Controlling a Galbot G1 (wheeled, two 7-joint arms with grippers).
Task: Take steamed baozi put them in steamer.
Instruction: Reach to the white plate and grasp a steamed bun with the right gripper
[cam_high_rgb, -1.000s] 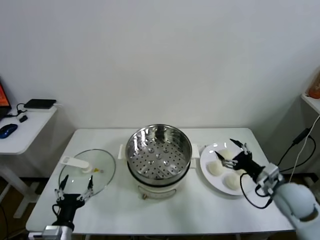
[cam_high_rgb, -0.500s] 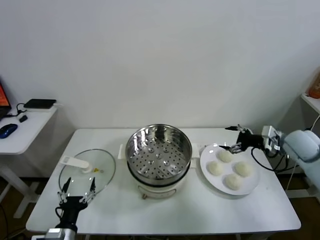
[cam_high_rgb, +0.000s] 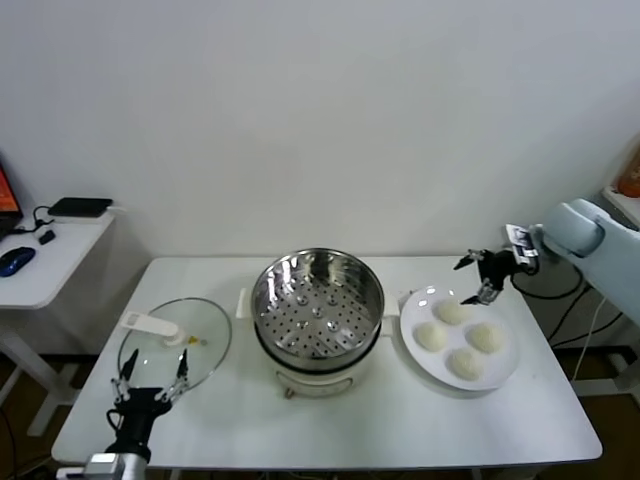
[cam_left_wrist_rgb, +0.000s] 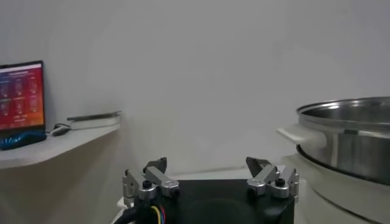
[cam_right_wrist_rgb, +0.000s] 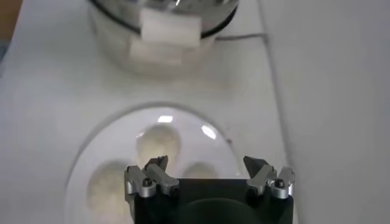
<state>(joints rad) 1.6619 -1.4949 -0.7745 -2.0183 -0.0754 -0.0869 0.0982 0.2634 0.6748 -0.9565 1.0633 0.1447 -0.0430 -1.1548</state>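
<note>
Right gripper (cam_high_rgb: 475, 278) is hanging above the far edge of the plate (cam_high_rgb: 507, 372), fingers spread wide, nothing between them. All four steamed baozi (cam_high_rgb: 450, 312) sit on that plate, just right of the steamer (cam_high_rgb: 317, 300), whose basket has nothing in it, so I read the first pick as not yet made. Key relation: the nearest bun, the far one of the four, lies below the fingers and slightly toward me, so I'd expect a short drop plus a small pull back before closing. Buns are round, no long axis to align to. Right arm is clearly the nearer one; left gripper (cam_high_rgb: 150, 380) is parked at the near left table edge beside the glass lid (cam_high_rgb: 175, 340), fingers apart. Right wrist view shows a bun (cam_right_wrist_rgb: 158, 141) just ahead of the open fingers (cam_right_wrist_rgb: 151, 173), with the steamer's white handle (cam_right_wrist_rgb: 170, 27) beyond, which the head view can't resolve. Head view gives the height gap instead. Left wrist view shows the steamer wall (cam_left_wrist_rgb: 350, 125) side-on.
</note>
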